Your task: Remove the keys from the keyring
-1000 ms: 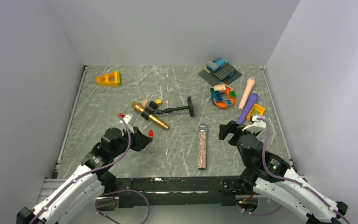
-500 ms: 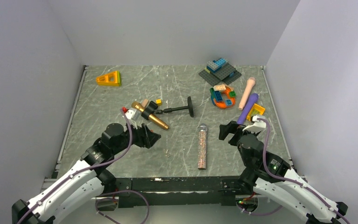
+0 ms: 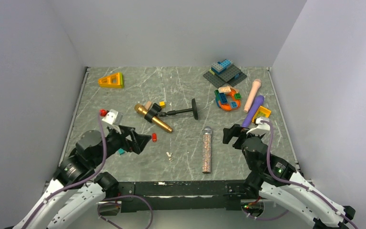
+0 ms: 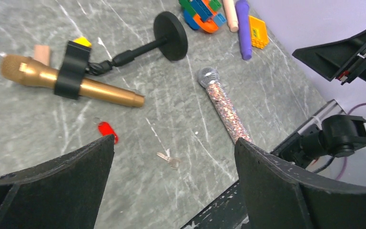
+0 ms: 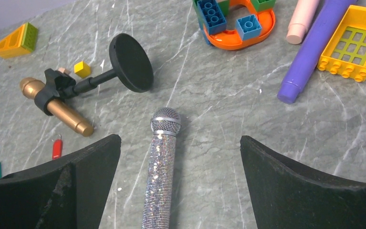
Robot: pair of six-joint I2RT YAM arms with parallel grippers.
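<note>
A small silver key (image 3: 169, 155) lies loose on the marble table (image 3: 186, 90), lower centre of the overhead view, near a red key tag (image 3: 154, 137). The left gripper (image 4: 174, 143) and right gripper (image 5: 179, 138) both hover wide open and empty.

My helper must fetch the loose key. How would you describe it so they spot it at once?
Find the glittery microphone lying near the front edge of the table. Between it and the left gripper a small silver key lies flat on the stone. Unlike the red tag beside it, it is bare metal.
</note>
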